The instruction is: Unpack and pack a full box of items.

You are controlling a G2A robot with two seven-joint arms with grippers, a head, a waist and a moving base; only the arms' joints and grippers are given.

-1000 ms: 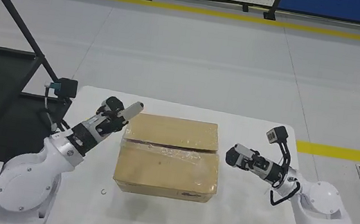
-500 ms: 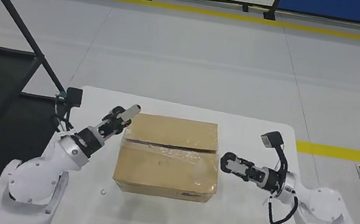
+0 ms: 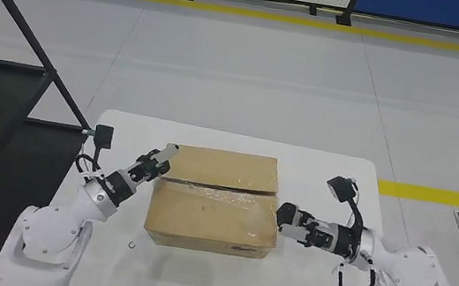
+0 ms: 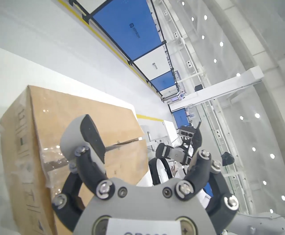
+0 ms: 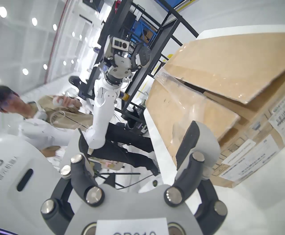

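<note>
A brown cardboard box (image 3: 215,199) sits mid-table, its top flaps down with clear tape along a slightly gaping seam. My left gripper (image 3: 158,161) is at the box's left end near the top edge. In the left wrist view that gripper (image 4: 144,138) is open and empty, with the box (image 4: 78,115) beside one finger. My right gripper (image 3: 284,215) is close to the box's right end, at about the height of the box's top. The right wrist view shows this gripper (image 5: 135,144) open and empty, one finger (image 5: 191,142) just off the box (image 5: 222,73).
The white table (image 3: 317,272) has free room in front of and to the right of the box. A small ring-shaped bit (image 3: 133,245) lies near the box's front left corner. A black metal frame (image 3: 9,65) stands off the table's left side.
Both arms have drawn in toward the box. The left gripper dropped lower against the left end. The right gripper moved left and down to the right end.
</note>
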